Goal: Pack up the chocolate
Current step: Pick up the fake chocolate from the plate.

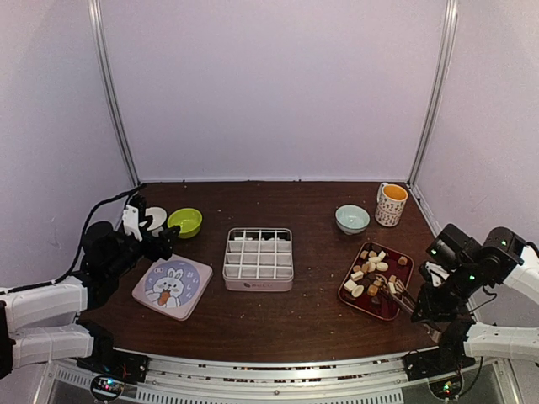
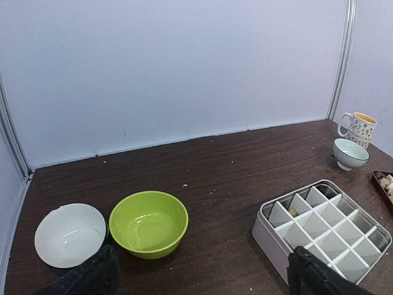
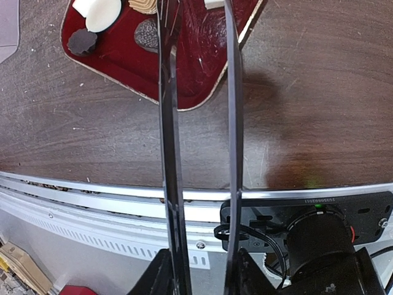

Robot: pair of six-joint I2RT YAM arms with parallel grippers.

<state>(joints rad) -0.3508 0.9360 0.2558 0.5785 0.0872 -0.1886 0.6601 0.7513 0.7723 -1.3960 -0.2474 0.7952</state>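
The chocolate [image 1: 370,268] is a heap of small cream, tan and dark pieces on a dark red tray [image 1: 389,308] at the right. In the right wrist view a white piece [image 3: 101,12] and a dark piece [image 3: 81,42] lie on the tray [image 3: 123,67]. My right gripper [image 1: 425,313] [image 3: 199,264] is shut on a pair of long metal tongs [image 3: 171,123]. The tongs' blades stand apart and reach over the tray's near corner, their tips over the pieces. A white gridded box [image 1: 258,257] sits mid-table, one small tan piece [image 2: 293,212] in a compartment. My left gripper [image 1: 156,240] [image 2: 202,279] hangs open over bare table.
A rabbit-print lid [image 1: 173,286] lies left of the box. A green bowl [image 1: 185,222] [image 2: 148,222] and a white bowl [image 1: 154,219] [image 2: 69,235] stand at the back left. A pale blue bowl [image 1: 352,219] and a mug [image 1: 392,204] stand at the back right. Crumbs dot the table.
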